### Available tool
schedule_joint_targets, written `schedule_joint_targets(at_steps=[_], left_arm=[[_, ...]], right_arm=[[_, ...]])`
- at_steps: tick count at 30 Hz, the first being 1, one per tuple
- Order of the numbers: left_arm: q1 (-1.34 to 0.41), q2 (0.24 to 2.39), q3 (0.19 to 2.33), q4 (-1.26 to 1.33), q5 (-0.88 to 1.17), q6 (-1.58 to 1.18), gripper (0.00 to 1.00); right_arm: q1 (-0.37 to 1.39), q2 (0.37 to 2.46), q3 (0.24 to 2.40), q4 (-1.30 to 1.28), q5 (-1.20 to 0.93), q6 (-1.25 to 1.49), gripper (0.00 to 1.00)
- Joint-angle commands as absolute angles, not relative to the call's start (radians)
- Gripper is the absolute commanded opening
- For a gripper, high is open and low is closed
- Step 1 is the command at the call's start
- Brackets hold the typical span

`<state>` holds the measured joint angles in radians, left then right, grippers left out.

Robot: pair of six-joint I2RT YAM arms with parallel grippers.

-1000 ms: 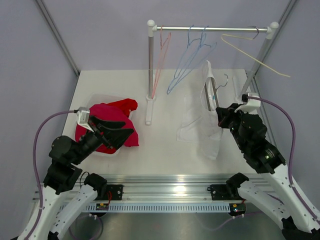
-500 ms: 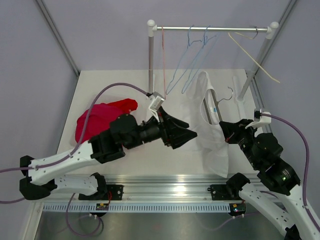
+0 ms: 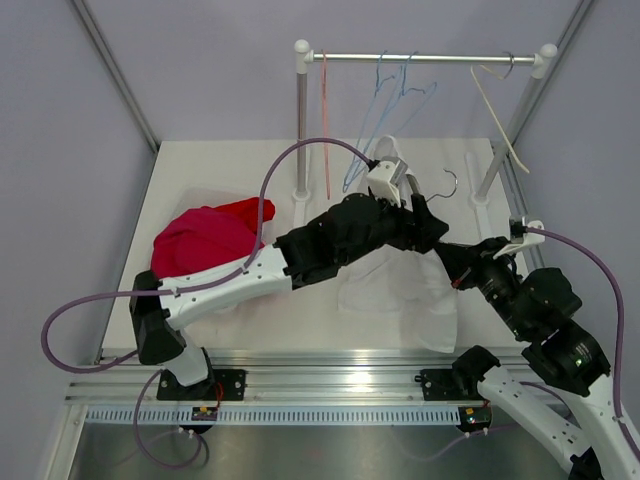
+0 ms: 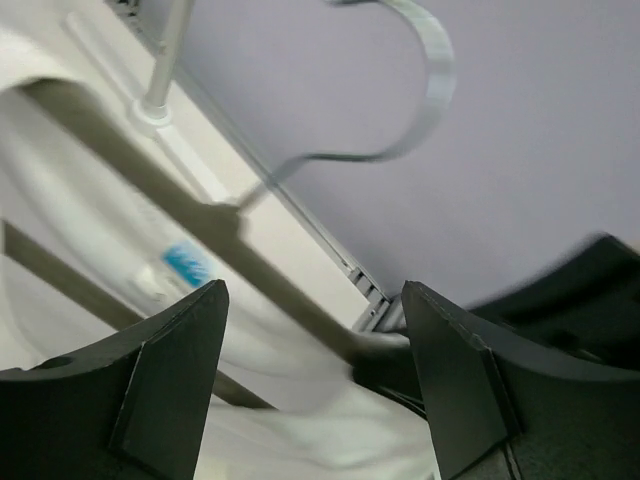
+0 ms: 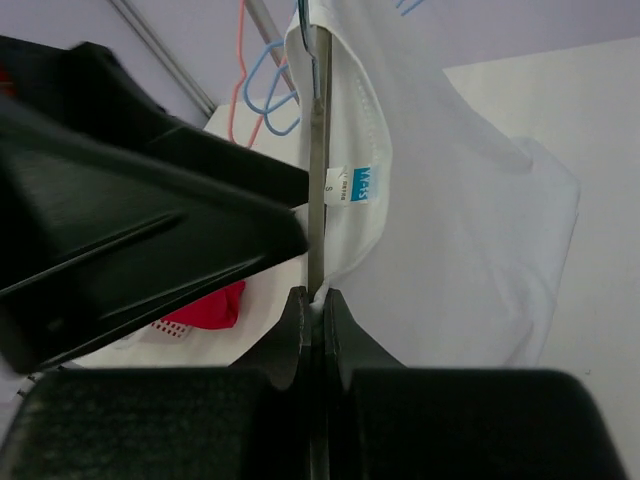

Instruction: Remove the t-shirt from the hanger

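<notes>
The white t-shirt hangs on a grey metal hanger held above the table at centre right. My right gripper is shut on the hanger's bar; the right wrist view shows its fingers pinching the bar and a fold of the shirt. My left gripper reaches across from the left and is open. In the left wrist view its gripper straddles the hanger bar, with the hook above and white shirt cloth below. I cannot tell whether it touches the bar.
A red garment lies in a clear bin at the table's left. A rack rail at the back carries pink, blue and cream hangers. Its white post stands at back centre.
My left arm has swung from over the red garment's bin across the table to the hanger. My right gripper has drawn the hanger and shirt slightly nearer.
</notes>
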<state>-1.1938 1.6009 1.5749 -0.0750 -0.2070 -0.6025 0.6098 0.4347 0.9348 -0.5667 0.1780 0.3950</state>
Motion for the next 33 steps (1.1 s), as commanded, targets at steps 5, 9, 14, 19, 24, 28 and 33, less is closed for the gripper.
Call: schedule_joint_targets(at_steps=[5,9,14,19,24,28,33], left_arm=[[-1.095,1.666,1.609,0.050,-0.124,-0.710,0.72],[-1.097,1.658,1.583,0.129,-0.094,-0.712,0.67],[-1.098,1.591,1.493,0.238,-0.109,-0.721,0.42],[-1.098,1.533,1.450,0.249,-0.091,-0.733,0.04],[-1.098,1.428,1.407,0.281,-0.052,-0.750,0.00],[-1.097,1.367,1.390,0.301,-0.070,-0.718,0.00],[-1.088,1.306,1.411,0.296,-0.124,-0.657,0.00]], right_arm=[[0.621,0.422,1.015,-0.488,0.106,0.350,0.00],[0.621,0.420,1.014,-0.497,0.080,0.362,0.00],[0.621,0.422,0.994,-0.512,0.019,0.385,0.00],[0.621,0.405,0.992,-0.538,-0.052,0.410,0.11],[0.621,0.390,1.022,-0.627,-0.173,0.396,0.84],[0.621,0.391,1.014,-0.698,-0.244,0.383,0.96],[0.621,0.396,0.930,-0.641,-0.347,0.439,0.95]])
